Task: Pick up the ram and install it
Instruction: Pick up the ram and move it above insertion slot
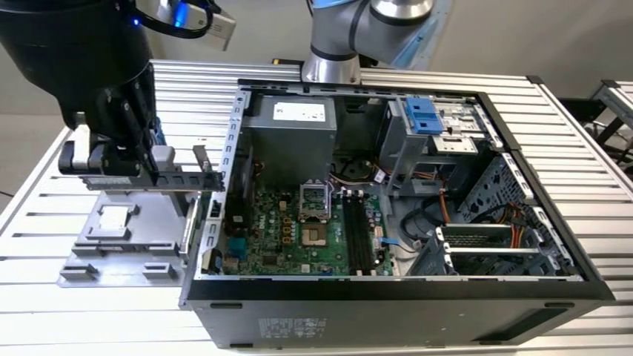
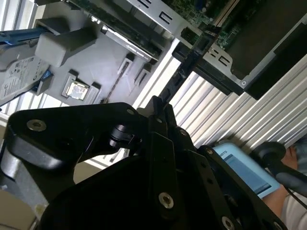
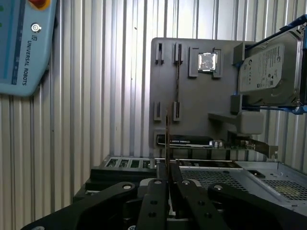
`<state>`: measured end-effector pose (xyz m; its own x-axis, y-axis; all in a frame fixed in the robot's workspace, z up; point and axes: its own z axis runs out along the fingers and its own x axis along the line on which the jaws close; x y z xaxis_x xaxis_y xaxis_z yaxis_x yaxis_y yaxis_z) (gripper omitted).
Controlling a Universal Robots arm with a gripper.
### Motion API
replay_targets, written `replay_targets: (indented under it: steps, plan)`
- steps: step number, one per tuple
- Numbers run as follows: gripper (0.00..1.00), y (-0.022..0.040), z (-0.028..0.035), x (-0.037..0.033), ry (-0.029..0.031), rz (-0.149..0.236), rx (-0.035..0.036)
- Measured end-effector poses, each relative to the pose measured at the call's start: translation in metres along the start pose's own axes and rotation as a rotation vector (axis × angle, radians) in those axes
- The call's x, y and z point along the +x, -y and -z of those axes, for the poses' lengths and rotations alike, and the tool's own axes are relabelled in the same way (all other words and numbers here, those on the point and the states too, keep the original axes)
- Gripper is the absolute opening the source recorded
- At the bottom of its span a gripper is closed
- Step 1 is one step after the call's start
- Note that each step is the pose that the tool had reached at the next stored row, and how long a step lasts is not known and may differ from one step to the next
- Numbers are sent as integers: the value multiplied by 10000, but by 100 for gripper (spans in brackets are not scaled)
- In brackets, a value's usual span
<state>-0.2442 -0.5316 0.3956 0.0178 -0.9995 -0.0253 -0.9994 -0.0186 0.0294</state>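
- Gripper (image 3: 169, 178): fingers (image 3: 156, 191) are closed tight on the ram (image 3: 167, 132). In the first wrist view the ram stands edge-on between them and projects straight ahead of the fingertips.
- Ram: reads as a thin dark strip. Its far end is free of the fingers, and that end clears the tray.
- Tray (image 1: 129, 248): grey, directly below the gripper in the exterior view, resting on the slatted table (image 1: 50, 311). In the first wrist view it lies ahead of the fingertips, with one of its slot posts (image 3: 176, 111) just beside the ram's tip.
- Chip (image 3: 207, 61): square and silver, seated in a tray recess. It sits farther ahead of the gripper and off to one side of the ram's line.
- Drive (image 3: 268, 67): silver, labelled, in a blue frame, standing on edge at the tray's side, well apart from the fingers.
- Card (image 3: 192, 141): lies along the tray edge nearest the gripper.
- Case (image 1: 396, 297): open, just beside the gripper and tray. The motherboard (image 1: 296, 230) lies flat inside, and its long black slots (image 1: 358, 230) are well apart from the gripper.
- Pendant (image 3: 19, 48): held by a person, on the opposite side of the gripper from the drive.
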Motion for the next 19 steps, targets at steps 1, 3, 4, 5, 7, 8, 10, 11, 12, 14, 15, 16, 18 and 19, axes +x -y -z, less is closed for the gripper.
replay_targets:
  steps: [1, 3, 4, 5, 7, 8, 10, 11, 12, 14, 15, 16, 18, 19]
  plan:
    - [0, 8, 1, 0, -1, 2, -1]
    - [0, 40, 2, 1, -1, 2, -1]
    - [0, 63, 2, 1, -1, 5, -1]
    - [0, 87, 3, 2, -1, 8, -1]
    - [0, 136, 5, 2, -1, 15, -2]
    - [0, 161, 5, 3, -1, 19, -1]
    - [0, 210, 7, 4, -2, 26, -2]
    - [0, 235, 8, 4, -2, 29, -3]
    - [0, 260, 8, 5, -2, 31, -3]
    - [0, 295, 9, 5, 0, 35, -2]
    - [0, 306, 10, 6, -1, 35, -3]
    - [0, 309, 10, 6, -1, 35, -3]
    - [0, 310, 10, 6, -2, 33, -4]
    - [0, 313, 10, 5, -2, 34, -4]
